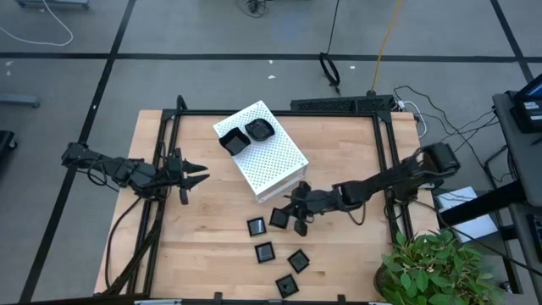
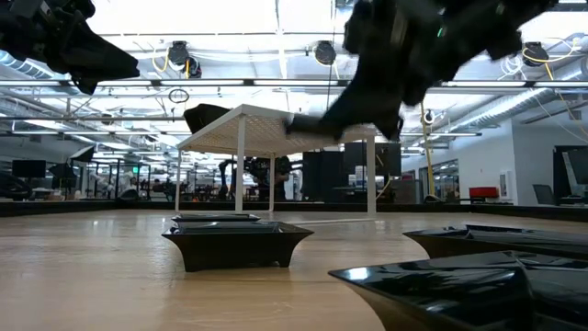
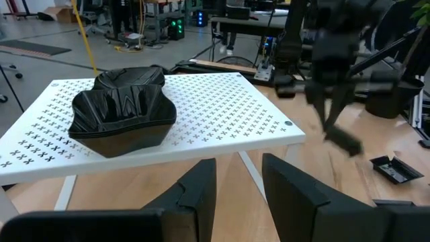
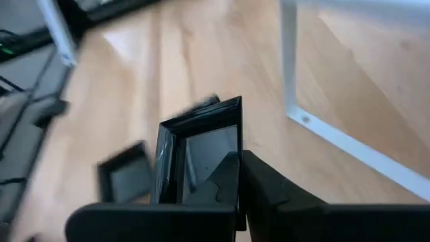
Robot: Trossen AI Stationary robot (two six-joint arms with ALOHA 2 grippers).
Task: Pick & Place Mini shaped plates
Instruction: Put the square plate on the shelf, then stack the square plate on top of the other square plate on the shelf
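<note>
Right gripper [image 1: 298,219] low over the light wooden table [image 1: 212,254], just beside the near corner of the white perforated rectangular box [image 1: 269,157]. Fingers pressed together on the rim of one small glossy black square dish [image 4: 201,158], pinched at its edge and tilted in the right wrist view. Another small black dish [image 4: 124,173] flat on the wood near it.

Three more small black dishes [image 1: 264,252] loose on the table in front of the box, near the front edge, apart from each other. Two larger wavy-edged black dishes [image 1: 246,135] on top of the box, at its far end, side by side.

Left gripper [image 1: 196,177] above the table to the left of the box, pointed toward it, fingers [image 3: 195,191] slightly spread with nothing between them.
</note>
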